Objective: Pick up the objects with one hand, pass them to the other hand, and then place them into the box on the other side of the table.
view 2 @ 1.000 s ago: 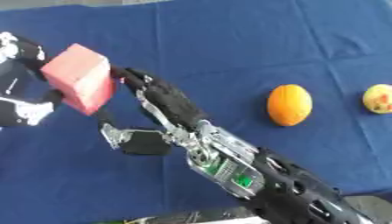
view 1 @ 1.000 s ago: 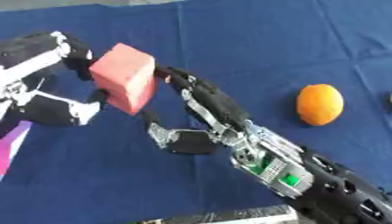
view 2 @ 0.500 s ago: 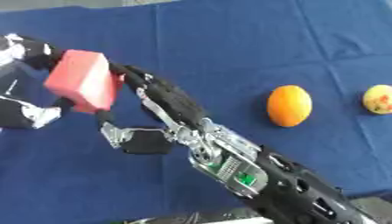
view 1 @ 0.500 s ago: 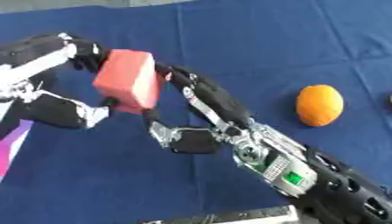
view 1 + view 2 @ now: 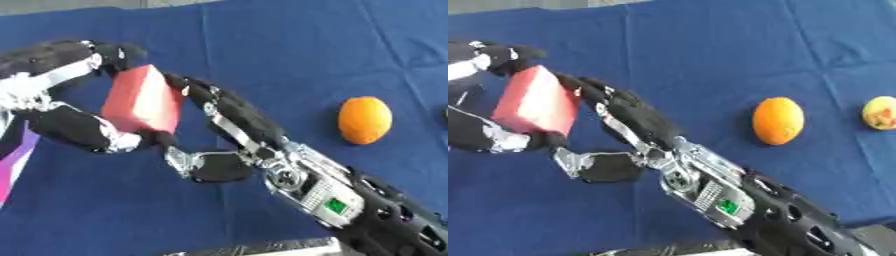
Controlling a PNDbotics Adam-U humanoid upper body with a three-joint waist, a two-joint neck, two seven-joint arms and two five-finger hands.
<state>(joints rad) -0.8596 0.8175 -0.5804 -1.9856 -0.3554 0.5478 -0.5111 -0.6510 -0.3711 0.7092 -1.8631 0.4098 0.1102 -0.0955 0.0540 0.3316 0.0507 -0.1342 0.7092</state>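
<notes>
A red block is held up above the blue cloth at the left. My left hand holds it, fingers curled over its top edge and thumb under its lower edge. My right hand reaches in from the lower right. Its straight fingers lie along the block's right face, and its thumb touches the block's lower edge. An orange lies on the cloth to the right. A yellow-red fruit sits farther right.
A blue cloth covers the table. A purple and pink thing shows at the left edge, under my left arm. A grey edge shows at the bottom of the view.
My left hand still holds the red block, fingers over its top and thumb beneath. The block has tilted and sunk slightly. My right hand's fingers stay against its side.
</notes>
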